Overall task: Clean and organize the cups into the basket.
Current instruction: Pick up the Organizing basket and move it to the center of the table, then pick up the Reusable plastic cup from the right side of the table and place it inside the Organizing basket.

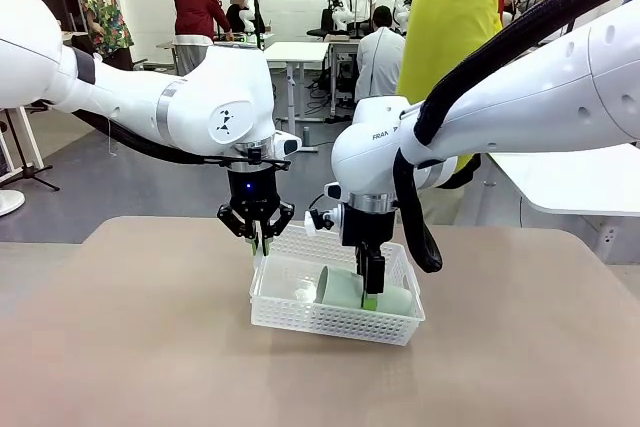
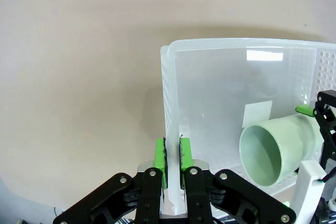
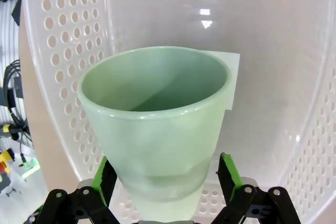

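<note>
Holding the basket [image 1: 330,328] steady is my left gripper's [image 2: 171,148] job: its green pads are pressed together on the thin wall at one short end, clamped on that wall. The basket sits flat on the table [image 1: 150,347].

My right gripper [image 3: 165,169] reaches down inside the basket. Its jaws stand apart, one on either side of the narrow end of the mint green cup [image 1: 340,288]. Daylight shows between one pad and the cup, so I judge nothing is gripped. The cup lies on its side on the basket floor, mouth toward the clamped end.

Assessment: the cup is placed, and the step in hand is clearing the right arm.

Recommendations:
- Lift the right fingers straight up, without sweeping sideways, since a cup on its side may roll if nudged.
- Maintain the left clamp until the right fingers are above the rim.
- Avoid catching the perforated walls on the way out.
</note>
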### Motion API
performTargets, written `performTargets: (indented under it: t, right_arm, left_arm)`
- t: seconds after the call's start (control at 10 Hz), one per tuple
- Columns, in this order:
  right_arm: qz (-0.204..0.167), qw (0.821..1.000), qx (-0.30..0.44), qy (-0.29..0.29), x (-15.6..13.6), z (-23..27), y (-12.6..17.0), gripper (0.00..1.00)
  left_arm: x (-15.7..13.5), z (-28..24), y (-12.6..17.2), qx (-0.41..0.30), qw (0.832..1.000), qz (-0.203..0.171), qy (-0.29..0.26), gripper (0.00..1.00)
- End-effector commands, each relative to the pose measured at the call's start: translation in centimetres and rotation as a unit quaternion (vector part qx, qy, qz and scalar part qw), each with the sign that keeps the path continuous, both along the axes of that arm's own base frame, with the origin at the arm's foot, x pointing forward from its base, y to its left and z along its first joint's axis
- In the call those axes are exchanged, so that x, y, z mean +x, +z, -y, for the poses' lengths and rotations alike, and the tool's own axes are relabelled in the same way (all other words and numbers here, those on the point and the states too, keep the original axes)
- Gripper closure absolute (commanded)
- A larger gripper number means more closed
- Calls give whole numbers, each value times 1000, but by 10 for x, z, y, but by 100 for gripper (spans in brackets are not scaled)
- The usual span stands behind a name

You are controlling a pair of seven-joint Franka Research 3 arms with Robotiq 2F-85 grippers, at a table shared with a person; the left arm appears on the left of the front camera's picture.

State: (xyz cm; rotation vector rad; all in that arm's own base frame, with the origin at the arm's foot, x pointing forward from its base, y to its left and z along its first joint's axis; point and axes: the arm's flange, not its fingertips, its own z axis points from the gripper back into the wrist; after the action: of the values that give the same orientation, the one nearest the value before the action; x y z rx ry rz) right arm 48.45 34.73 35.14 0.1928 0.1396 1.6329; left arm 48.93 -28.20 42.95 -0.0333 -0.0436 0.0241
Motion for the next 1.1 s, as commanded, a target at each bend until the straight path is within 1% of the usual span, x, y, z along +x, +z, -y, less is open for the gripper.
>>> performTargets:
  t: [0.0,0.2,0.3,0.4,0.5,0.6,0.8,0.9,1.0]
  right_arm:
    - [9,1000,-12,1,-3,0,7,0]
    - [9,1000,-2,8,-9,4,13,0]
    - [30,999,38,18,-15,19,29,0]
    - [50,994,90,21,-28,50,56,0]
    - [66,989,133,2,-39,94,79,0]
    - [61,981,184,-13,-49,148,91,0]
    - [66,963,259,-44,-79,237,88,0]
    - [72,948,303,-58,-94,276,83,0]
    - [79,930,353,-67,-106,313,78,0]
  left_arm:
    - [-1,0,-1,1,1000,-1,-2,100]
    - [-1,0,-1,1,1000,-1,-2,100]
    - [-1,0,-1,1,1000,-1,-2,100]
    - [-1,0,-1,1,1000,-1,-2,100]
    - [-1,0,-1,1,1000,-1,-2,100]
    - [-1,0,-1,1,1000,-1,-2,100]
    - [-1,0,-1,1,1000,-1,-2,100]
    - [-1,0,-1,1,1000,-1,-2,100]
    - [-1,0,-1,1,1000,-1,-2,100]
